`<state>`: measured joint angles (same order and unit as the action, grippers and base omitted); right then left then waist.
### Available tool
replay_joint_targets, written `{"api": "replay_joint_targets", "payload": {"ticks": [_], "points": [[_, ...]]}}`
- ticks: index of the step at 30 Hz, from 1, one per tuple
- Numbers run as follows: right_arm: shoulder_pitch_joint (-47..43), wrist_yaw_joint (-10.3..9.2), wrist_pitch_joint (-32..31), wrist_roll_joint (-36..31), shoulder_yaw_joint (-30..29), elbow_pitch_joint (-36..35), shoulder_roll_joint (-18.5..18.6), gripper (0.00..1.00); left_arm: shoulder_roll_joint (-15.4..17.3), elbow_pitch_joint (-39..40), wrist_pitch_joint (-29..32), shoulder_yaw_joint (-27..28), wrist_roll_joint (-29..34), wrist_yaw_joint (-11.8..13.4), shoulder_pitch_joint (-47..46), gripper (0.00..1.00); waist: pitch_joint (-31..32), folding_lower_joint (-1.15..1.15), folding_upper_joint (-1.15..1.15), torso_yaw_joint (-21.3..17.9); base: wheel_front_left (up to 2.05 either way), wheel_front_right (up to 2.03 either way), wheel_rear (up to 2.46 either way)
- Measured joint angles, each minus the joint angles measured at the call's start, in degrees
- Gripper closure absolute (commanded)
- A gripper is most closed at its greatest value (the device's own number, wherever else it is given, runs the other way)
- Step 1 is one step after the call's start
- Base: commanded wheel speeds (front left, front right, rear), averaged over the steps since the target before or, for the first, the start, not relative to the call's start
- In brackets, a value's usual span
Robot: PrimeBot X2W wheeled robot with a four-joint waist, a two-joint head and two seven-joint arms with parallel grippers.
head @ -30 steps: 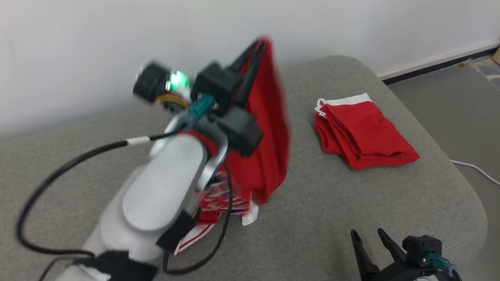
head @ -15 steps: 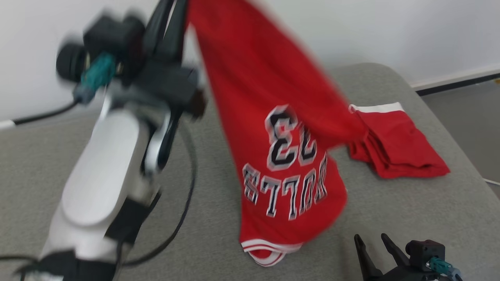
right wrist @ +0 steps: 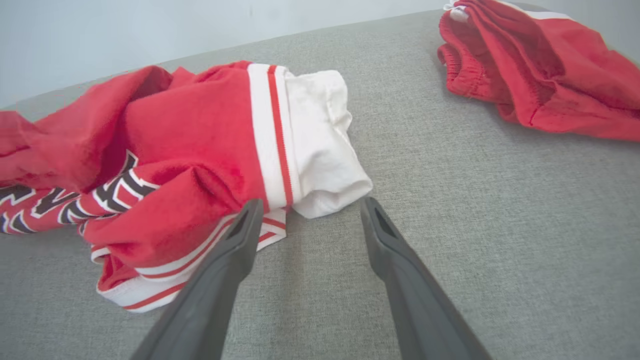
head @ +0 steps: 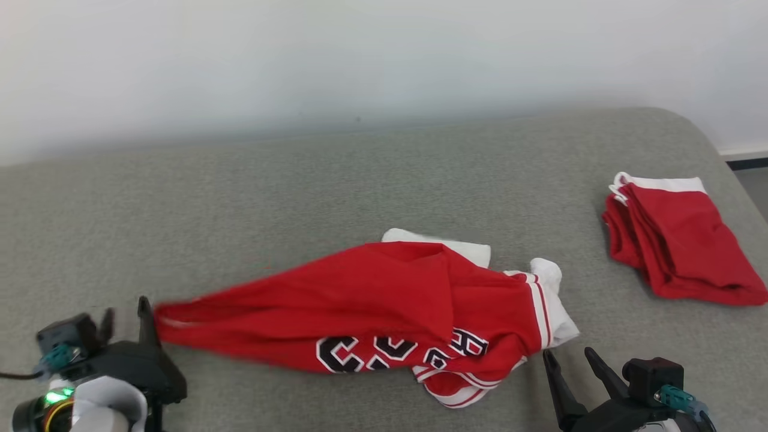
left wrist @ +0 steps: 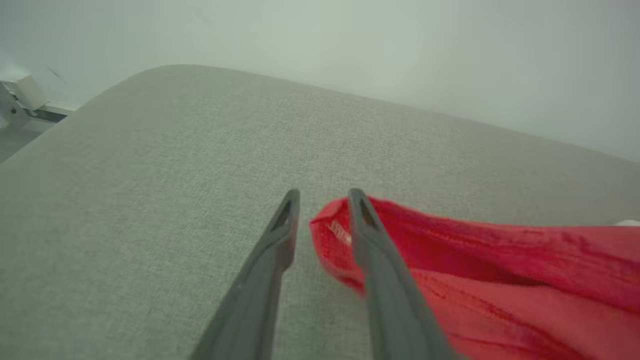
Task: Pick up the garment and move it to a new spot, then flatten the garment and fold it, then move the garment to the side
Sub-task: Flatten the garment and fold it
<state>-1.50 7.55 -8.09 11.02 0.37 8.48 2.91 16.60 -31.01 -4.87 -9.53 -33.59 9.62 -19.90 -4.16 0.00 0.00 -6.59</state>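
Observation:
The garment is a red jersey with white trim and black lettering. It lies crumpled and stretched out left to right on the grey cushion. My left gripper sits low at the lower left, at the garment's left tip. In the left wrist view its jaws stand apart, and the red tip lies loose between them against the right finger. My right gripper is open just short of the garment's white end, with nothing between its fingers.
A second red garment, folded with a white waistband, lies at the cushion's right end. A pale wall runs along the back. The cushion's rounded right edge drops to the floor.
My left arm swung down from high up to the lower left, dragging the jersey out along the cushion. Its jaws have parted and the jersey now lies bunched on the cushion. The head view shifted too.

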Motion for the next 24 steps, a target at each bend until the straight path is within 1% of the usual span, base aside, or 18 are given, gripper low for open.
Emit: {"api": "replay_joint_targets", "payload": {"ticks": [5, 7, 9, 13, 17, 18, 19, 20, 24], "points": [[-0.28, 0.00, -0.24, -0.02, 0.05, -0.09, 0.02, 0.00, 0.23, 1.09, -1.20, 1.38, -1.25, 0.37, 1.46, 0.00, 0.20, 0.00, 0.00, 2.19, 0.00, 0.00, 0.00], [-0.69, 0.00, -0.34, -0.02, 0.08, -0.09, 0.01, 0.00, -0.21, 3.04, -1.57, 1.07, -1.90, -0.78, 1.82, 0.00, 0.50, 0.00, 0.00, 2.84, 0.00, 0.00, 0.00], [-0.98, 0.00, -0.51, -0.02, 0.07, -0.07, 0.00, 0.00, -1.70, 5.33, -0.51, -0.20, -2.67, -2.41, 2.47, 0.00, 0.94, 0.00, 0.00, 3.31, 0.00, 0.00, 0.00], [-0.98, 0.00, -0.88, -0.01, -0.10, -0.32, 0.15, 0.00, -5.90, 11.24, 3.78, -5.39, -4.74, -6.10, 4.71, 0.00, 1.85, 0.00, 0.00, 3.76, 0.00, 0.00, 0.00], [-0.99, 0.00, -0.98, -0.02, -0.26, -0.58, 0.44, 0.00, -9.25, 15.25, 8.89, -11.59, -4.88, -8.20, 7.08, 0.00, 2.21, -0.01, 0.00, 3.18, 0.00, 0.00, 0.00], [-0.97, 0.00, -0.99, -0.02, -0.11, -0.65, 0.47, 0.00, -9.84, 15.68, 9.93, -12.98, -4.92, -8.62, 7.16, 0.00, 2.22, 0.00, 0.00, 2.85, 0.00, 0.00, 0.00], [-0.97, 0.00, -0.99, -0.02, -0.11, -0.65, 0.47, 0.00, -9.84, 15.68, 9.93, -12.98, -4.92, -8.62, 7.16, 0.00, 2.22, 0.00, 0.00, 2.85, 0.00, 0.00, 0.00], [-0.94, 0.00, -1.00, -0.02, 0.02, -0.70, 0.46, 0.00, -10.29, 16.08, 10.62, -14.25, -4.90, -8.70, 7.17, 0.00, 2.23, 0.00, 0.00, 2.48, 0.00, 0.00, 0.00], [-0.95, 0.00, -1.04, -0.01, 0.35, -0.77, 0.44, 0.00, -11.61, 16.18, 12.95, -17.98, -4.93, -9.39, 7.72, 0.00, 2.20, -0.01, 0.00, 0.56, 0.00, 0.00, 0.00]]}}
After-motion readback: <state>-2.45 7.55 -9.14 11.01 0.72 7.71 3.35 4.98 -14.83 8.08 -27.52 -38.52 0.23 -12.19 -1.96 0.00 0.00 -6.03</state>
